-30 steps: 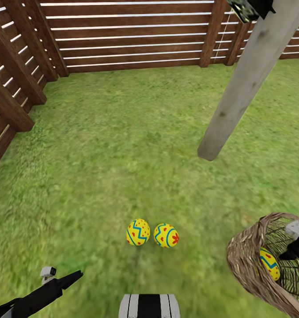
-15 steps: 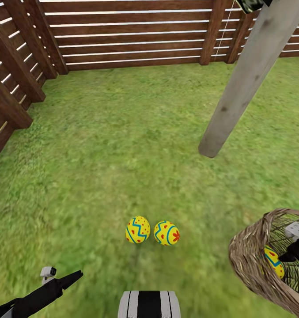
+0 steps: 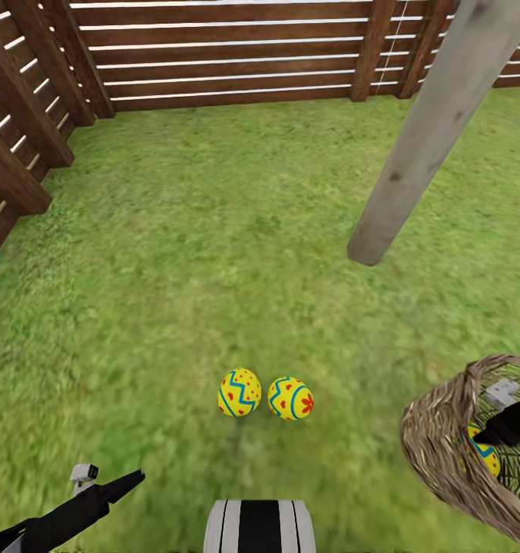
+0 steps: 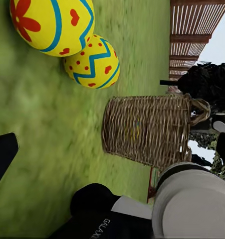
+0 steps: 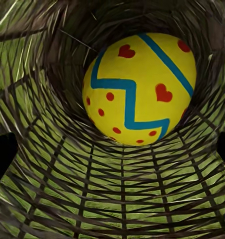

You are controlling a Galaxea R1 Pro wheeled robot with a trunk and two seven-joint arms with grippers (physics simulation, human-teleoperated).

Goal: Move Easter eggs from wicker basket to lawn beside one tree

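1. Slatted wooden fence (image 3: 29,130) runs along the far and left edges of the lawn (image 3: 175,269).
2. Left end effector (image 3: 110,484) low at the lower left over the grass, not touching anything. Two dark fingertips show at opposite edges of the left wrist view, so it's spread wide.
3. Two Easter eggs on the lawn dead ahead, side by side, almost touching: zigzag egg (image 3: 240,392) on the left, egg with red flower mark (image 3: 290,398) on the right. Both close up in the left wrist view too.
4. Tree trunk (image 3: 428,130), pale grey-brown, meets the grass beyond the eggs and to their right, some way apart from them.
5. Wicker basket (image 3: 436,438) at the lower right, standing upright. Third egg (image 5: 139,89) is inside it, lying on the weave.
6. Right end effector (image 3: 486,438) reaches into the basket mouth, above that egg. Dark fingertips (image 5: 2,154) sit at opposite edges of the right wrist view: spread wide, gripping nothing.
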